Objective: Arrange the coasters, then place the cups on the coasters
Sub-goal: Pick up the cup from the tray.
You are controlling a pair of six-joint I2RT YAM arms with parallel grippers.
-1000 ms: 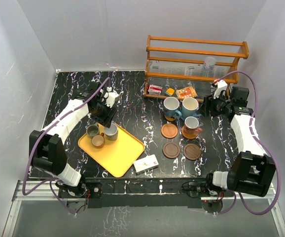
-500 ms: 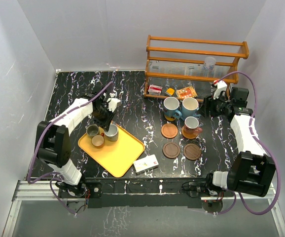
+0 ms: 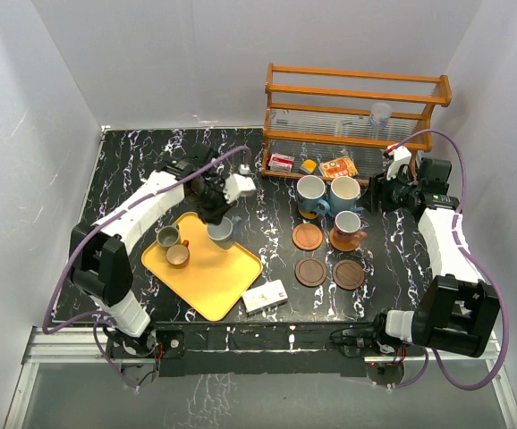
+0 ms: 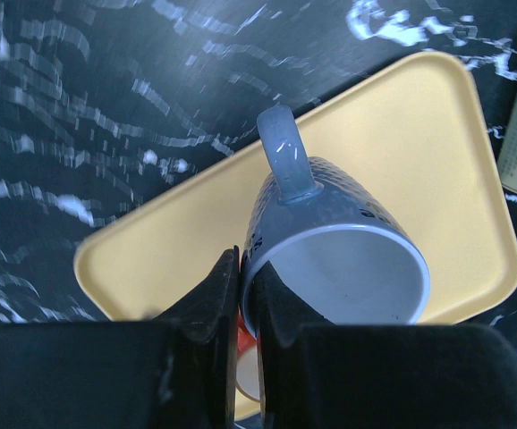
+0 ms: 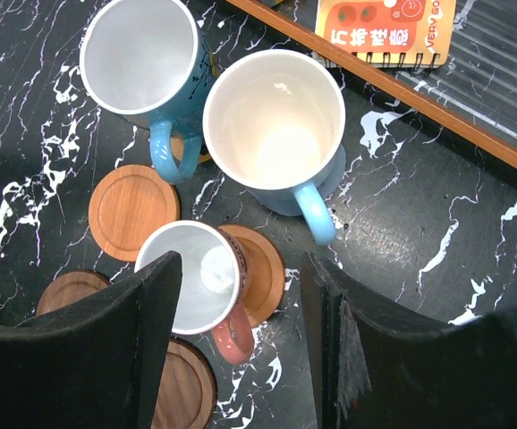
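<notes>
My left gripper (image 3: 216,214) (image 4: 241,279) is shut on the rim of a grey-blue cup (image 3: 221,231) (image 4: 334,246), one finger inside and one outside, and holds it above the yellow tray (image 3: 227,277) (image 4: 402,134). A grey-green cup (image 3: 168,236) and an orange-brown cup (image 3: 178,256) stand on the tray. At the right, a blue cup (image 5: 142,54) and a white-lined brown cup (image 5: 196,277) each sit on coasters, and a light blue cup stands on the bare table. Empty coasters: one orange-brown (image 5: 133,210), two dark brown (image 3: 310,272) (image 3: 349,273). My right gripper (image 3: 379,192) (image 5: 241,268) hangs open above them, holding nothing.
A wooden rack (image 3: 357,107) stands at the back right with a clear plastic cup (image 3: 380,113) on it and a small box, a yellow item and an orange spiral notebook at its foot. A white box (image 3: 265,296) lies beside the tray's near right corner.
My left gripper has closed on the grey-blue cup's rim and carried it right, away from the other two tray cups. The right arm has stayed still.
</notes>
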